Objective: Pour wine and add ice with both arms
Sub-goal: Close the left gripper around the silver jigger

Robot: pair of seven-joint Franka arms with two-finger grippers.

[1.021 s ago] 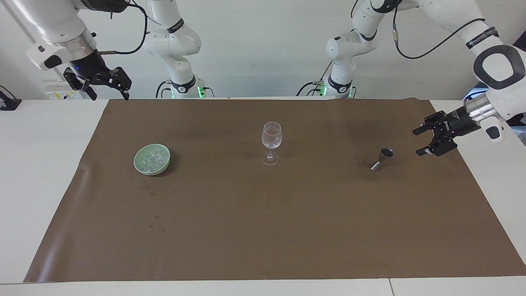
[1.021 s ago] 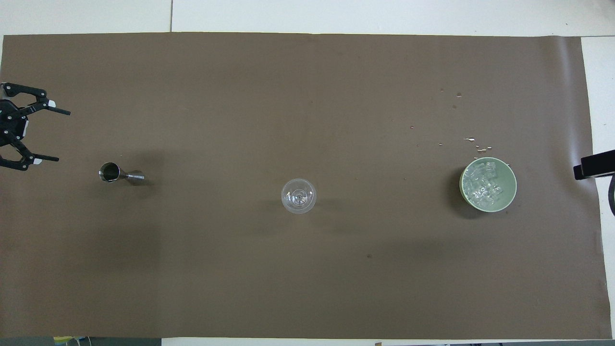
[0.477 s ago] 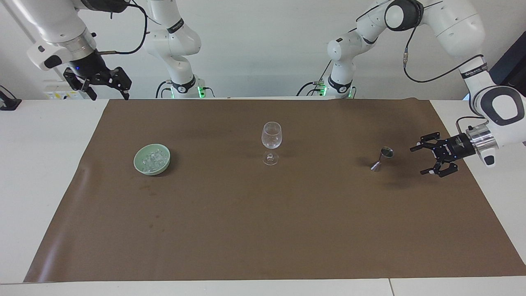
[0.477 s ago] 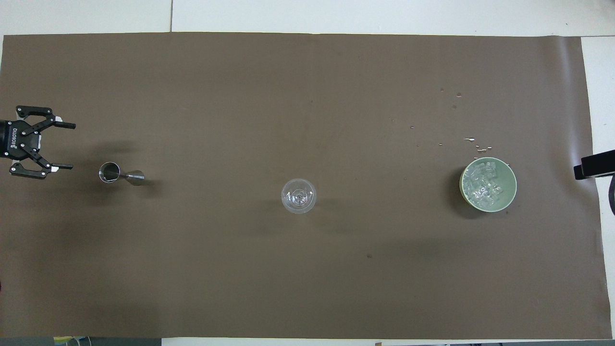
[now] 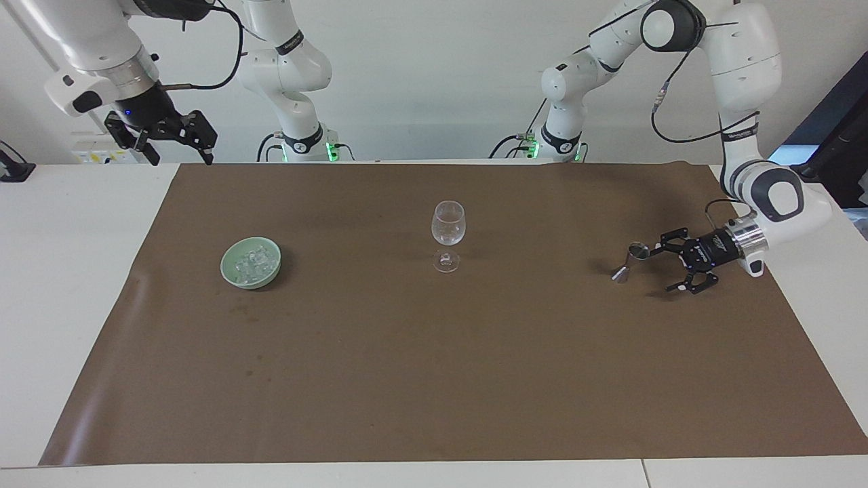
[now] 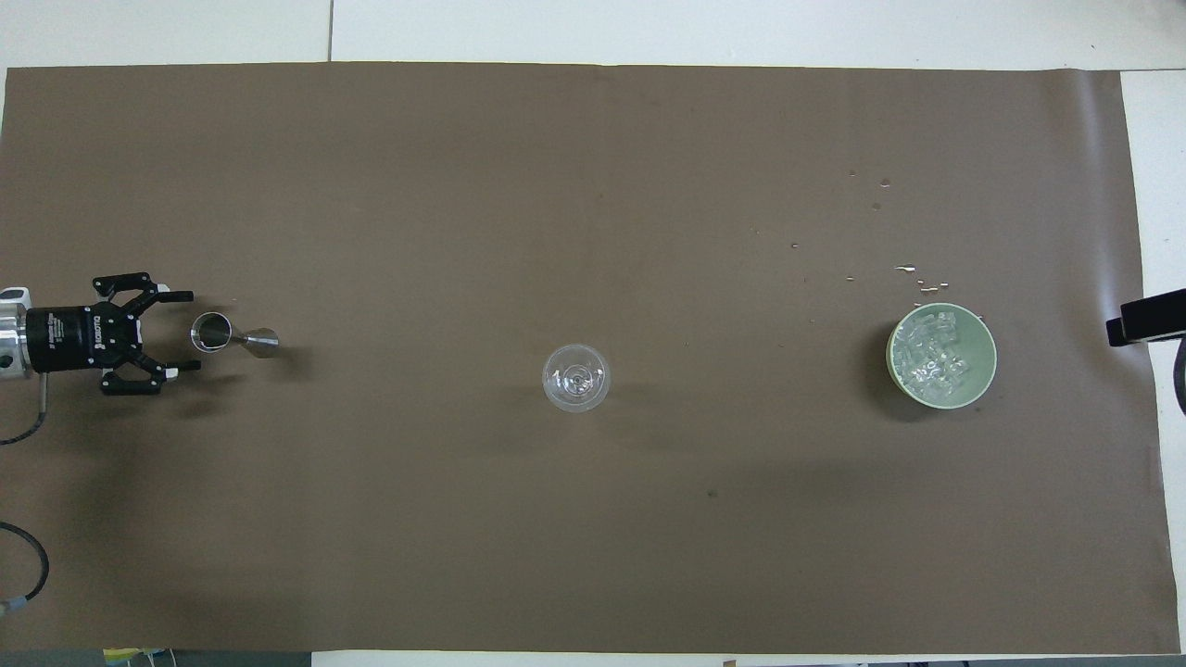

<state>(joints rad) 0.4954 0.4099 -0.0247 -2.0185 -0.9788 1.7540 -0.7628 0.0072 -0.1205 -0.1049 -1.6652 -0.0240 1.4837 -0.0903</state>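
A clear stemmed glass (image 5: 447,234) stands mid-mat and also shows in the overhead view (image 6: 575,377). A small metal jigger (image 5: 630,261) (image 6: 232,335) stands toward the left arm's end. My left gripper (image 5: 661,270) (image 6: 193,332) is low over the mat, open, right beside the jigger and pointing at it, fingers apart from it. The ice (image 5: 249,261) (image 6: 931,357) lies in a pale green bowl (image 5: 252,282) (image 6: 990,357) toward the right arm's end. My right gripper (image 5: 180,157) waits open, raised over the table's edge by the mat's corner.
A brown mat (image 5: 434,379) covers most of the white table (image 5: 68,271). Small wet specks (image 6: 913,273) lie on the mat just farther from the robots than the bowl. A black part of the right arm (image 6: 1144,320) shows beside the bowl.
My left gripper has come down and moved in from the mat's edge up to the jigger, staying open. The right arm has not moved.
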